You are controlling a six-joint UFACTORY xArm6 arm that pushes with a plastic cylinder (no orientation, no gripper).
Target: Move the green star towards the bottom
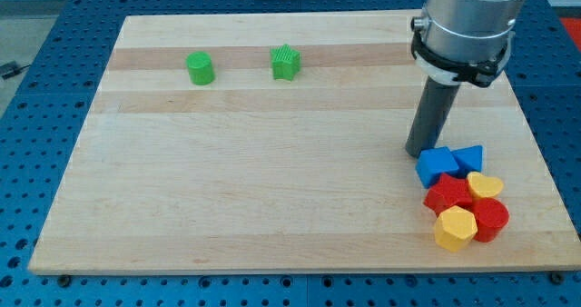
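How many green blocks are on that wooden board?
2. The green cylinder sits near the view's top left, and the green star is just to its right. Both are in plain sight, far from the crowded cluster at the view's bottom right, where a block could be hidden.

Bright, even light from overhead falls on the wooden board (272, 189). Shadows are short and soft, pooling just beside my tip (418, 153). Focus is sharp throughout, with no glare.
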